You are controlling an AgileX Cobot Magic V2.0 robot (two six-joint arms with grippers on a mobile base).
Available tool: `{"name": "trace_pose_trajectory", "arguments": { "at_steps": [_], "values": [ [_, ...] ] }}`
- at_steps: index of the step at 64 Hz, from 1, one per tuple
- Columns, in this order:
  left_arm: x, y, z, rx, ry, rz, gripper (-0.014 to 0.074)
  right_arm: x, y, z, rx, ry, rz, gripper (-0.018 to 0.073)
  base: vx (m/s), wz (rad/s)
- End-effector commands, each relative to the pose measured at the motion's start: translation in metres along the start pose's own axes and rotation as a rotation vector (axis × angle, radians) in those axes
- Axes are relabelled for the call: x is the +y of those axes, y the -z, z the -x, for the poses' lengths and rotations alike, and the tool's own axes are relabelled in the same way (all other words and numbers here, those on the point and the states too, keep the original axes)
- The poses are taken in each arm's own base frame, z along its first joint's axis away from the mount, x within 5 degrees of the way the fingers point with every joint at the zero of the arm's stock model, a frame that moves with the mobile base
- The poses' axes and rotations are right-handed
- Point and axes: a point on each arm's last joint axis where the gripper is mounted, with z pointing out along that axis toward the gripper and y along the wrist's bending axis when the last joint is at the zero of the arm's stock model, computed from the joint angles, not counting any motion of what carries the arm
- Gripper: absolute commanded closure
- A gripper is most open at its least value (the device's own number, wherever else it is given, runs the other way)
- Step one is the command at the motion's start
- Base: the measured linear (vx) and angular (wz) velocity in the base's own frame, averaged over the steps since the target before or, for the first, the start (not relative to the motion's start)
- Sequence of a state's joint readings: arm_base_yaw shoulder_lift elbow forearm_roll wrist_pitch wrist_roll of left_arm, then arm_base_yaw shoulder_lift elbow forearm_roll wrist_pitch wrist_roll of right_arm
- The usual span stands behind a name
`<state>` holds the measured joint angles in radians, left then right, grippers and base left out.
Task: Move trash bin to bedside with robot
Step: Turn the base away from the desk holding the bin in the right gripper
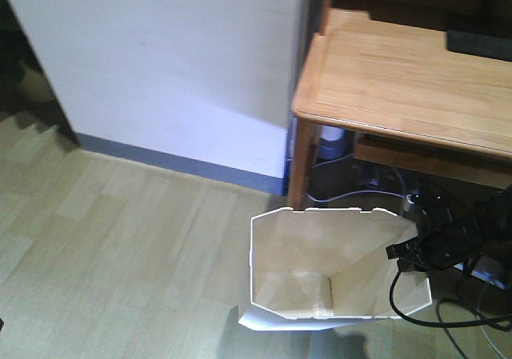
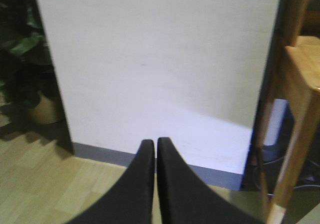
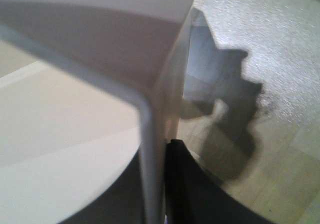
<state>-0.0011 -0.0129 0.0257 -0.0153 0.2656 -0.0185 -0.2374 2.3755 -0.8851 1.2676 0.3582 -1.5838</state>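
R gripper (image 1: 400, 251) clamps trash bin (image 1: 296, 251) rim nr desk (image 1: 400, 79)

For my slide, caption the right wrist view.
Right gripper pinching a wall of the white trash bin above pale floor.

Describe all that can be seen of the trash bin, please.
The trash bin is white, thin-walled and plastic-looking. Its angular rim has small notches along the far edge, and its cream inside shows no contents. It is held mouth up above the wooden floor, just in front of the desk. The right gripper pinches its right wall at the rim.
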Motion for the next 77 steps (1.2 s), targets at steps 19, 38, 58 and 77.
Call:
{"name": "trace_pose_trajectory", "arguments": {
  "at_steps": [19, 38, 58, 77],
  "values": [
    [-0.0001, -0.0005, 0.0008, -0.065, 0.007, -0.004, 0.0602, 0.0193, 0.0235, 0.0188, -0.093, 0.001, 0.172, 0.0564, -0.04, 0.47],
    [-0.0001, -0.0005, 0.0008, -0.065, 0.007, -0.004, 0.0602, 0.0193, 0.0235, 0.0188, -0.093, 0.001, 0.172, 0.0564, 0.01, 0.41],
    [-0.0001, -0.0005, 0.0008, -0.065, 0.007, -0.004, 0.0602, 0.0193, 0.0235, 0.0188, -0.093, 0.001, 0.172, 0.0564, 0.06, 0.37],
    [-0.0001, -0.0005, 0.0008, -0.065, 0.007, -0.004, 0.0602, 0.0194, 0.0235, 0.0188, -0.093, 0.001, 0.173, 0.0564, 0.09, 0.47]
  ]
}}
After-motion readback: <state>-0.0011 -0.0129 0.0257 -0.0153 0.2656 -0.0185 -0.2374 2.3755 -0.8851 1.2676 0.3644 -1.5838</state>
